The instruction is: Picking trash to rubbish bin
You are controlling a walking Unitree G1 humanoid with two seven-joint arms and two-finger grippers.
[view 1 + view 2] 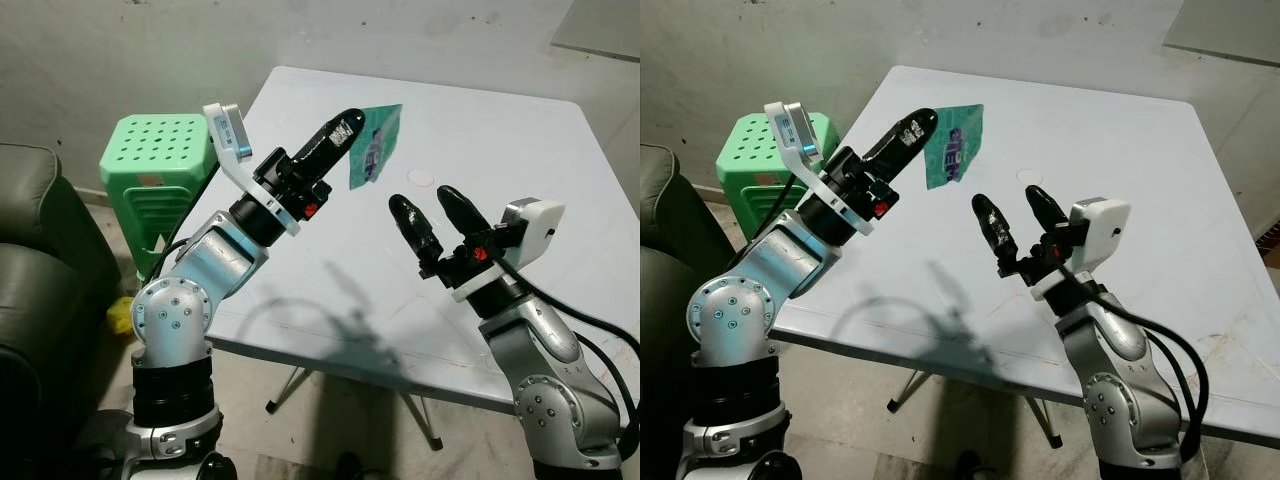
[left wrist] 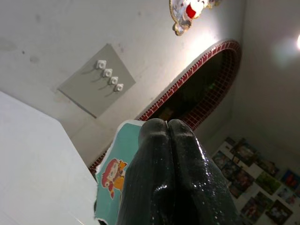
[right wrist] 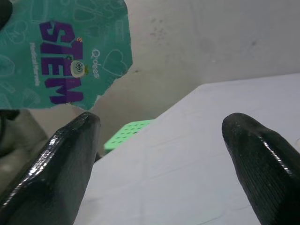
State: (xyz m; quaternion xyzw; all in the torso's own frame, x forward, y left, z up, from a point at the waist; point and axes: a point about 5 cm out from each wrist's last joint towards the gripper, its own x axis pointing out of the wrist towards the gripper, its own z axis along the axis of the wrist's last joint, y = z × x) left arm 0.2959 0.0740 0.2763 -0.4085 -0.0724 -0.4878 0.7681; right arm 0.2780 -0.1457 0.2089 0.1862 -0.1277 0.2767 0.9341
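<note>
left gripper (image 1: 350, 126): 2 fingers pinched on the teal wrapper (image 1: 377, 146), held above the bench (image 1: 520, 160).
right gripper (image 1: 432, 213): fingers spread, empty, at 5 o'clock of wrapper.
wrapper axis: hung roughly 12 to 6.
nearer arm: left.

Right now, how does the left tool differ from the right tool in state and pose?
The left tool is shut on the teal wrapper, while the right tool is open and holds nothing. The left tool is raised with the wrapper lifted off the white table; the right tool sits lower, over the table near its front. Both point forward and have black fingers.
</note>
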